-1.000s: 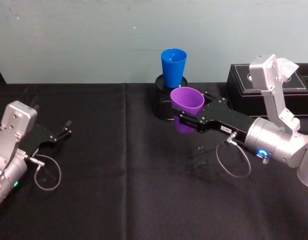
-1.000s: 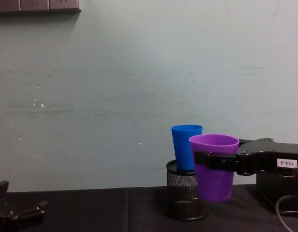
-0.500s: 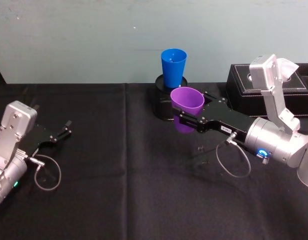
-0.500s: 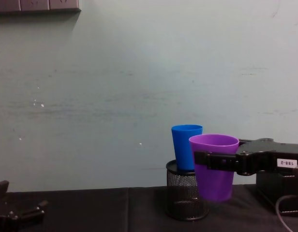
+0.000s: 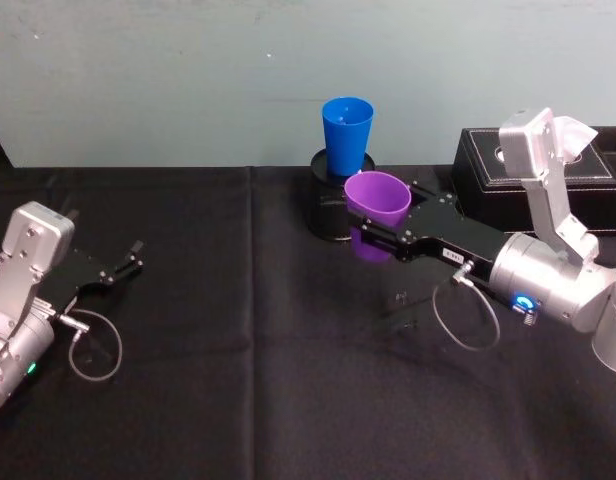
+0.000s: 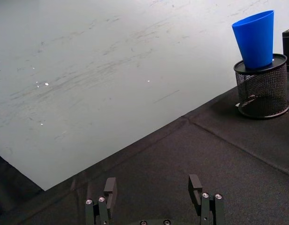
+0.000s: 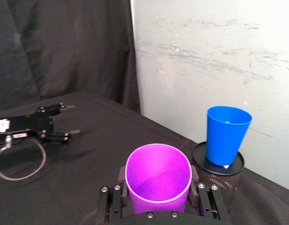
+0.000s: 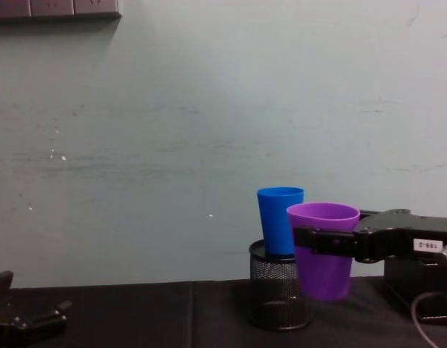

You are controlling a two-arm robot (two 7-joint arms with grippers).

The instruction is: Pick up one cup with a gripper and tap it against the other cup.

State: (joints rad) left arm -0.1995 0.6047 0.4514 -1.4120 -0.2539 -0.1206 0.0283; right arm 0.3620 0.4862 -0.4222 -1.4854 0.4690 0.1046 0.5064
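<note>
Your black worktop (image 5: pixel 238 380) meets a pale wall. The blue cup (image 5: pixel 347 135) stands on the upturned mesh pen holder (image 8: pixel 271 297), its base in view. Just before the holder, your right gripper (image 5: pixel 380 222) has its jaws clamped on the purple cup (image 5: pixel 376 197); you can't tell whether the cups touch. The left gripper (image 5: pixel 128 258) rests well left of the holder, jaws apart

White label (image 8: pixel 427 245) on right gripper (image 8: pixel 310 241), seemingly 188-2

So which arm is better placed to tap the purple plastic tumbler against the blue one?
Right. The right gripper is shut on the purple plastic tumbler, held close beside the blue plastic tumbler standing atop the black wire-mesh holder. The left gripper sits open, far to the left.
</note>
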